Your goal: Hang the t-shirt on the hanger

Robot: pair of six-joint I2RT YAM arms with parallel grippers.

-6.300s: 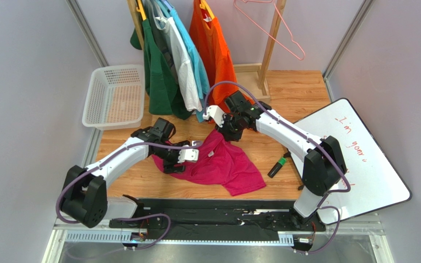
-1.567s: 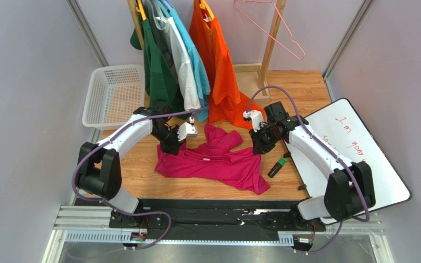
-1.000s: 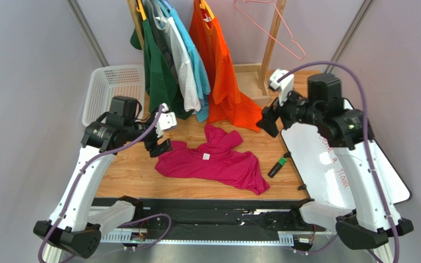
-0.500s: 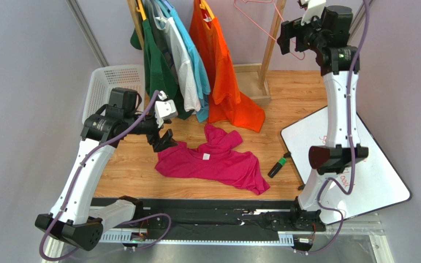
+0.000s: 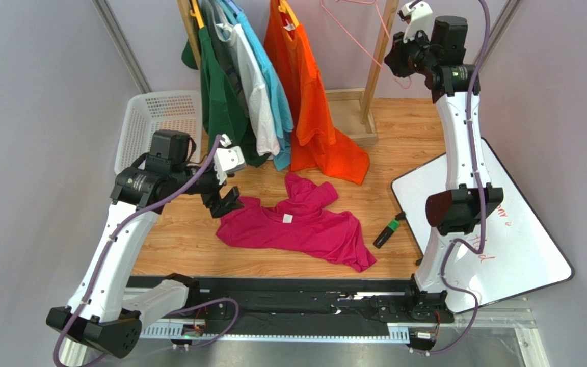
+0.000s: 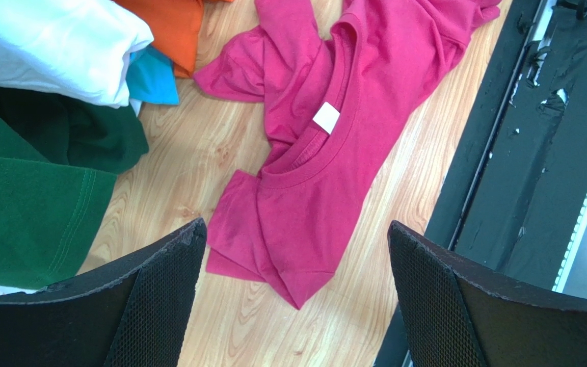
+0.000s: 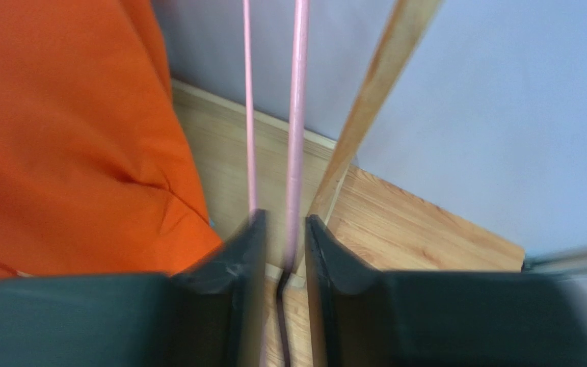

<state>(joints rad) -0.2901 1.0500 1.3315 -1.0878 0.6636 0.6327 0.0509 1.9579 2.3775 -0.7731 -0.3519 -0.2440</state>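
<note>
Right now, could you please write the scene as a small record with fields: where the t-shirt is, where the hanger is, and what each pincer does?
t-shirt: magenta, lying crumpled on the wooden table, white collar label showing
hanger: thin pink wire, by the rack post, beside the orange shirt
left pincer: open, above the t-shirt, holding nothing
right pincer: high up at the hanger, one wire between its fingers; view blurred, grip unclear
task state: t-shirt not yet on the hanger
</note>
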